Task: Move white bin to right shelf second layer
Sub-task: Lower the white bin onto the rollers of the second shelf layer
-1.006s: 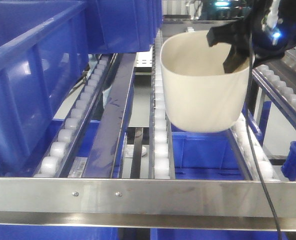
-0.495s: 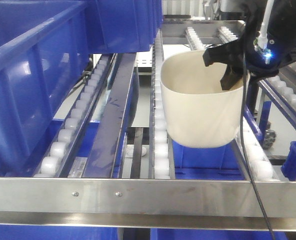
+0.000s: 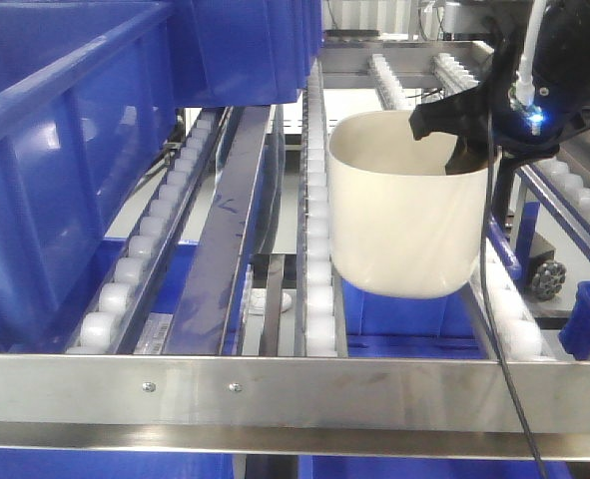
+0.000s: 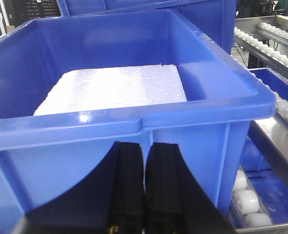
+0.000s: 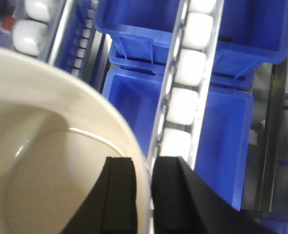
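Observation:
The white bin (image 3: 402, 215) is a glossy cream tub hanging upright over the right shelf second layer (image 3: 295, 391), between two roller rails (image 3: 319, 249). I cannot tell whether its bottom touches the rollers. My right gripper (image 3: 462, 150) is shut on the bin's right wall at the rim. In the right wrist view one finger is inside the white bin (image 5: 46, 146) and one outside, with the right gripper (image 5: 144, 165) pinching the wall. My left gripper (image 4: 144, 146) is shut and empty, in front of a blue crate (image 4: 192, 141).
Large blue crates (image 3: 65, 150) fill the left lane of the level. More blue crates (image 3: 404, 319) sit on the level below. A second roller rack (image 3: 574, 195) runs at the right. A white foam slab (image 4: 114, 87) lies inside the crate by my left gripper.
My right gripper has carried the white bin almost straight down. The left side of the scene has not moved.

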